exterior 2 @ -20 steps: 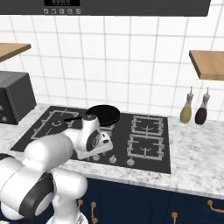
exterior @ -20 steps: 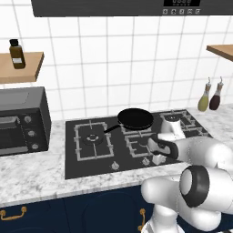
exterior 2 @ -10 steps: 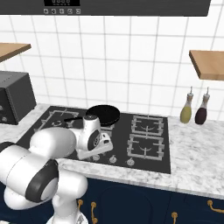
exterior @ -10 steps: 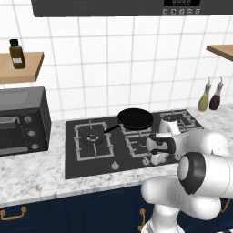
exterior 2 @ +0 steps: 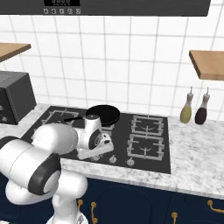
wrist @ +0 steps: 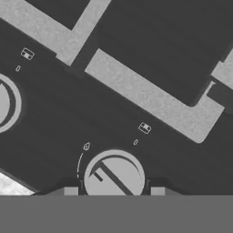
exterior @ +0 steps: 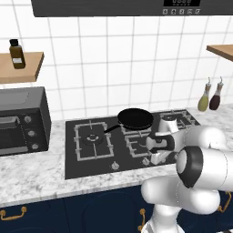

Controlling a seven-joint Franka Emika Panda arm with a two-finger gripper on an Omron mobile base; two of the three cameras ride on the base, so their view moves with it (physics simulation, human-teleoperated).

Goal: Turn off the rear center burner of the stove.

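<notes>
Black glass cooktop (exterior: 73, 159) front edge | gripper (wrist: 113, 193) fingers apart – straddling small round silver knob (wrist: 113, 178) | rigid, slick – pinch its rim, twist.

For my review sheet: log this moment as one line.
phase: at knob | gripper open, straddling silver knob | stove front row | frying pan untouched

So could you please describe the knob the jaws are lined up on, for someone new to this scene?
Start at the stove, the black cooktop set in the marble counter. Along its front edge runs a row of silver knobs. The knob sits between the gripper fingertips, unlike its neighbour off to the side.
</notes>
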